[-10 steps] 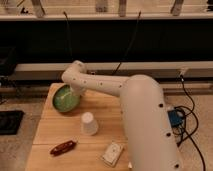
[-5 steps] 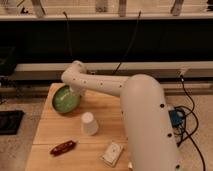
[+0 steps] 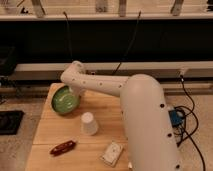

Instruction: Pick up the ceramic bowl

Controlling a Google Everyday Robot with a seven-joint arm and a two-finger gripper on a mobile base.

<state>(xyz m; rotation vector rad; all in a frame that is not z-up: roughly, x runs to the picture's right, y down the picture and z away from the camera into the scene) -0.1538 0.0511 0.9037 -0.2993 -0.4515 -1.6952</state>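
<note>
The ceramic bowl (image 3: pixel 64 100) is round, shallow and glossy green with a darker rim. It sits at the far left of the wooden table (image 3: pixel 105 106). My white arm reaches from the lower right across the table to it. My gripper (image 3: pixel 76 92) is at the bowl's right rim, under the arm's wrist, and mostly hidden by it. The upturned white cup (image 3: pixel 89 123) stands in front of the bowl, near the table's middle.
A reddish-brown oblong item (image 3: pixel 63 147) lies at the front left. A white flat packet (image 3: pixel 112 153) lies at the front middle. Black cables hang behind the table, and a blue box (image 3: pixel 175 118) with cables sits on the floor at the right.
</note>
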